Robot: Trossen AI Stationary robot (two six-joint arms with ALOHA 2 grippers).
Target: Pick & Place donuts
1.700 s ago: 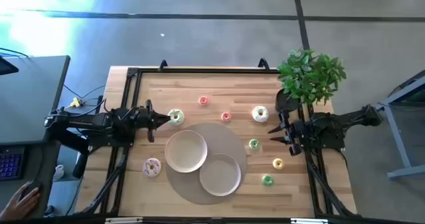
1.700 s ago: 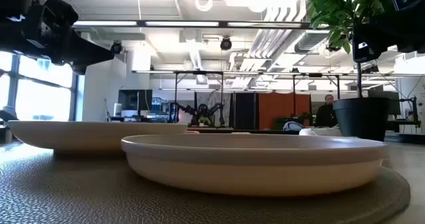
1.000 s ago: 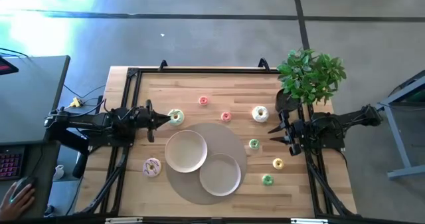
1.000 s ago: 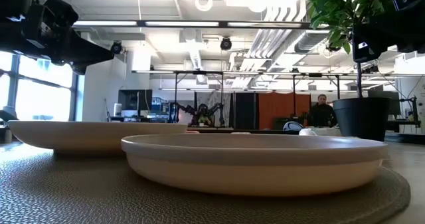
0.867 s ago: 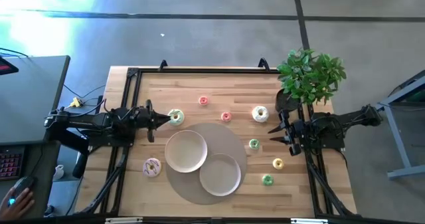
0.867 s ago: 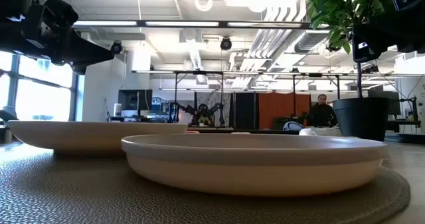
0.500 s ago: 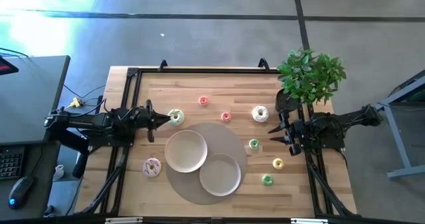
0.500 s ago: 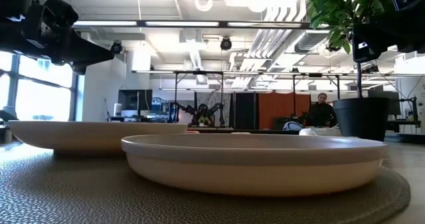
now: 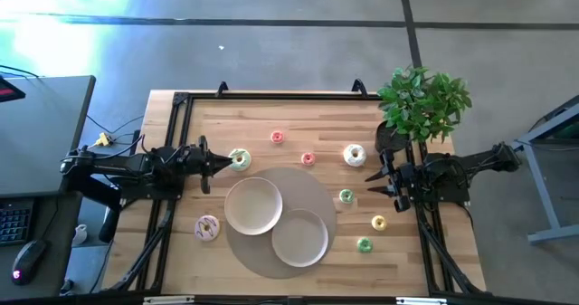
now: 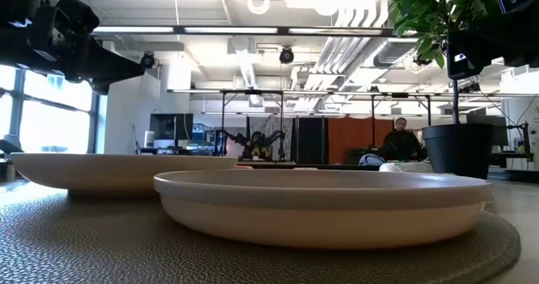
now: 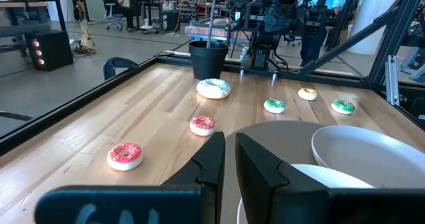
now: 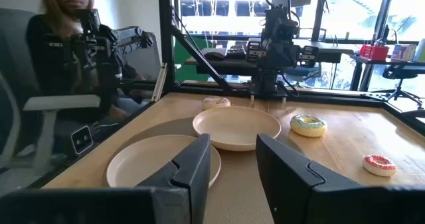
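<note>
left pincer (image 9: 220,163) nearly together by green donut (image 9: 240,159); right pincer (image 9: 373,180) apart, empty, near white donut (image 9: 354,155).

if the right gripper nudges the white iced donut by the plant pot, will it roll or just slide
The white iced donut lies flat on the wooden table, so a nudge would probably slide it, not roll it. It looks like a small toy ring, likely light and stiff. The right gripper, jaws open, could probably pinch its rim.
</note>
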